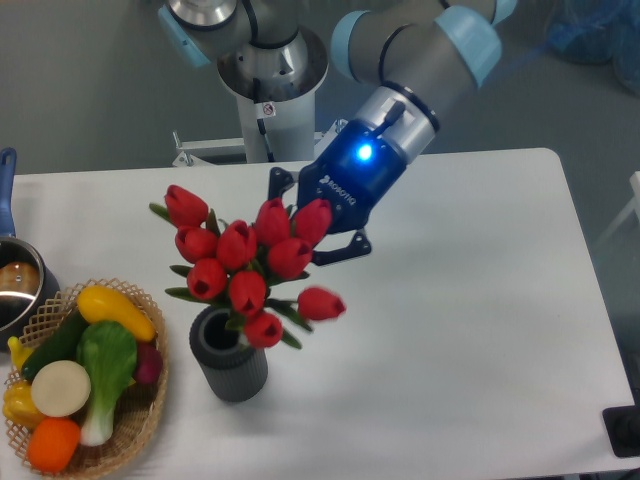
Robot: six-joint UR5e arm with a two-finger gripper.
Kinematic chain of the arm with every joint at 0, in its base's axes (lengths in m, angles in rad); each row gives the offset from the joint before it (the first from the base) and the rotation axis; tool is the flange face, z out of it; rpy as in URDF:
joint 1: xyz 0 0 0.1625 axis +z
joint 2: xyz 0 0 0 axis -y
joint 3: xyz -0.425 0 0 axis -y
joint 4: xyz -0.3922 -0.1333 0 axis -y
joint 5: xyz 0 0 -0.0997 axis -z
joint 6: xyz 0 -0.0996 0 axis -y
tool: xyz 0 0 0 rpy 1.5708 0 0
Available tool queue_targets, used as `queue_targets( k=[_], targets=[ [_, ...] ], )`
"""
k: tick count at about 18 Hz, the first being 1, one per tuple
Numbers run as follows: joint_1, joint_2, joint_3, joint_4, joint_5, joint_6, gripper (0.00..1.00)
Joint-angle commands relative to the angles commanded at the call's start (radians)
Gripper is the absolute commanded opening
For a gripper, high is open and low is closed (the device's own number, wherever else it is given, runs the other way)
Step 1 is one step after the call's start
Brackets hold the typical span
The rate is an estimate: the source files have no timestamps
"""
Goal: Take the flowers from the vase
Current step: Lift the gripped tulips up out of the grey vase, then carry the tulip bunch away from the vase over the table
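Gripping state of my gripper (pixel 300 235) I cannot tell, hidden behind the flowers (pixel 250 262); stems slant toward seven o'clock into the vase (pixel 229 357).

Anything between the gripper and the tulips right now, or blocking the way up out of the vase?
Nothing visible does. The gripper is already at the red tulips; its fingertips are hidden behind the blooms, so grip is unclear. Above the dark grey vase, only the tulips and the arm are there. The wicker basket sits off to the side.
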Motion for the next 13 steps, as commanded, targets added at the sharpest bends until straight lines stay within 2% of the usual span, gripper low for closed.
queue_targets(
  k=[3, 6, 10, 13],
  targets=[
    [0.006, -0.002, 0.037, 0.000, 0.138, 0.000, 0.00],
    [0.018, 0.000, 0.040, -0.003, 0.184, -0.002, 0.00],
    [0.022, 0.011, 0.026, -0.011, 0.403, 0.012, 0.00],
    [0.026, 0.008, 0.019, -0.012, 0.436, 0.012, 0.00]
  ],
)
